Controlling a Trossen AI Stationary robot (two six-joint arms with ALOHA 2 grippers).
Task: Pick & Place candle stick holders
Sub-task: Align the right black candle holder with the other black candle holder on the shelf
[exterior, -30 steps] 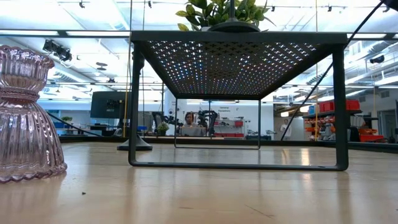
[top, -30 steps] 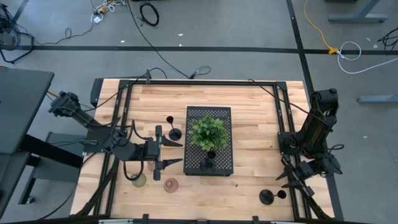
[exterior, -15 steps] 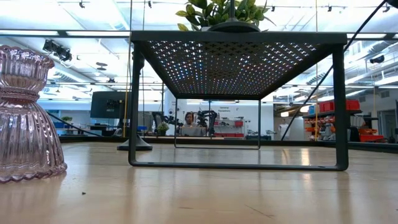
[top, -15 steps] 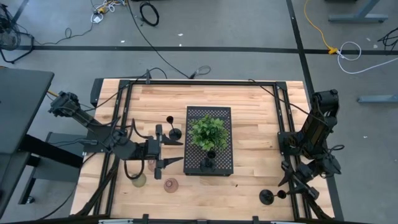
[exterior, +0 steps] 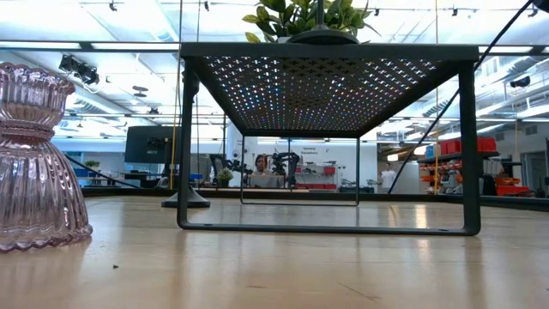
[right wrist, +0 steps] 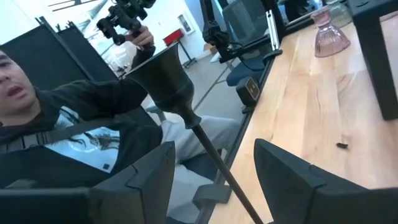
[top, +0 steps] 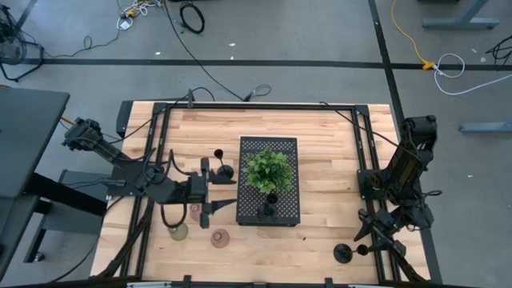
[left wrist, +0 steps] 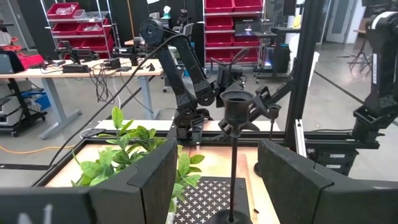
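A black candle stick holder [top: 270, 210] stands by its round base on the near end of the black perforated tray [top: 284, 148]. My left gripper [top: 226, 194] is open and level, left of the tray and facing this holder. In the left wrist view the holder's cup [left wrist: 238, 106] and stem show ahead between my fingers [left wrist: 155, 180]. My right gripper [top: 362, 242] is open beside another black holder [top: 344, 254] at the near right. Its stem [right wrist: 214, 155] shows between my open fingers, untouched. A third black holder [top: 222, 170], a pink one [top: 219, 238] and an olive one [top: 178, 232] stand on the table.
A green leafy plant [top: 268, 168] stands on the tray's middle. In the low view the pink holder [exterior: 34, 163] stands at the left and the tray's legs [exterior: 470, 146] span the middle. A seated person [right wrist: 81, 118] shows beyond the table's near edge. Bare wood lies at the far side.
My right gripper has moved a little toward the table's near edge, closer to the black holder at the near right. The holders have stayed where they were.
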